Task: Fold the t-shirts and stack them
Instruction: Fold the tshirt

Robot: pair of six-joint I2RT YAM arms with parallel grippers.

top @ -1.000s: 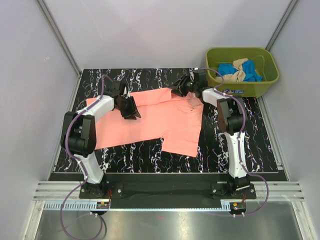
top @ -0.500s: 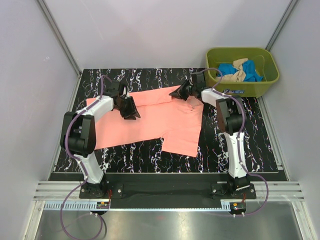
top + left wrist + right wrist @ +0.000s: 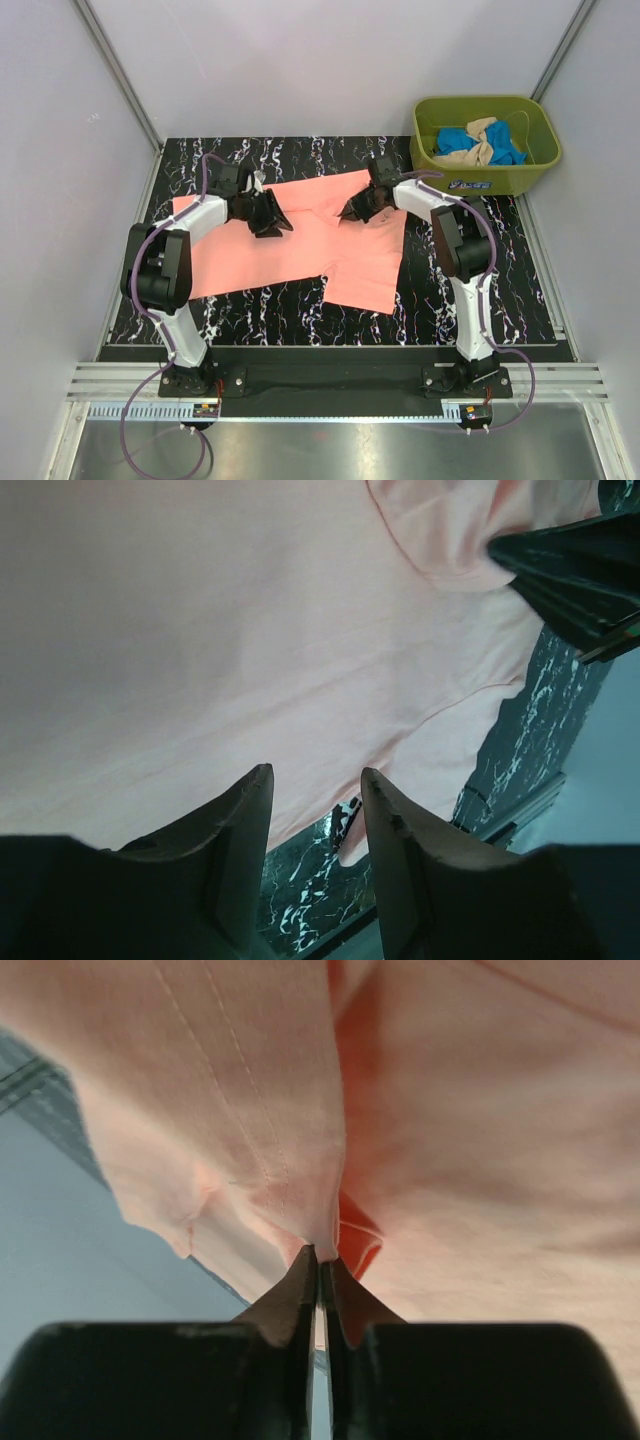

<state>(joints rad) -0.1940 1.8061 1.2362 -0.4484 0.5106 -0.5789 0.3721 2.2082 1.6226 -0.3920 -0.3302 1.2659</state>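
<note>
- Counting the cloth gives three tees: one salmon-pink short-sleeved t-shirt (image 3: 300, 245) on the table, plus one bright blue tee (image 3: 505, 150) and one beige-tan tee (image 3: 482, 138).
- The blue and beige tees lie crumpled together inside one olive-green plastic tub (image 3: 520, 178), which stands at the far right corner, right beside the right arm.
- Two grippers are over the pink shirt, both near its middle.
- The left gripper (image 3: 315, 775) hangs above the left-middle part of the shirt. Its fingers (image 3: 240, 820) stand apart with nothing between them, and the flat pink cloth is seen beyond the gap.
- The right gripper (image 3: 318, 1255) is pressed together on a fold of the pink shirt, close to the collar. From this pinch the cloth rises in a small ridge.
- The rest of the pink shirt lies spread flat, with its lower right part reaching toward the near edge.
- The table (image 3: 250, 310) is black with white marble veins.
- Plain pale grey walls (image 3: 320, 60) close the space on three sides.
</note>
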